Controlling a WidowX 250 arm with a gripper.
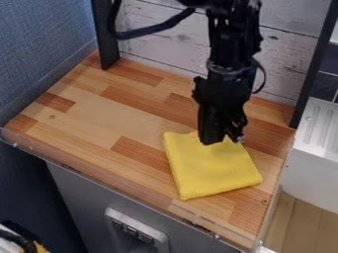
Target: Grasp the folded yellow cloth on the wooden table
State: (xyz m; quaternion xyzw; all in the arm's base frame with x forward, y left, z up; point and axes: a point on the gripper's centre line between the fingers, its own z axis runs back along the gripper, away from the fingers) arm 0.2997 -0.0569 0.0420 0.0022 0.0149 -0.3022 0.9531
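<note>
Clear edging (198,220) apparently guarded the wooden counter (86,116). Likely folded for compactness, the yellow cloth (212,170) lay toward the right, far edge at the black gripper (223,140), whose grip state I could not determine.

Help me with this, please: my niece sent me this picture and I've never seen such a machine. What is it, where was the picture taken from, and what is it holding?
This is a robot arm, black and jointed, coming in from the top edge. A fixed camera looks down at a slant. At the arm's lower end is its gripper, the part that grasps things. It is at the upper edge of a folded yellow cloth, which lies on a wooden surface. Whether it grips the cloth, I can't tell.
</note>
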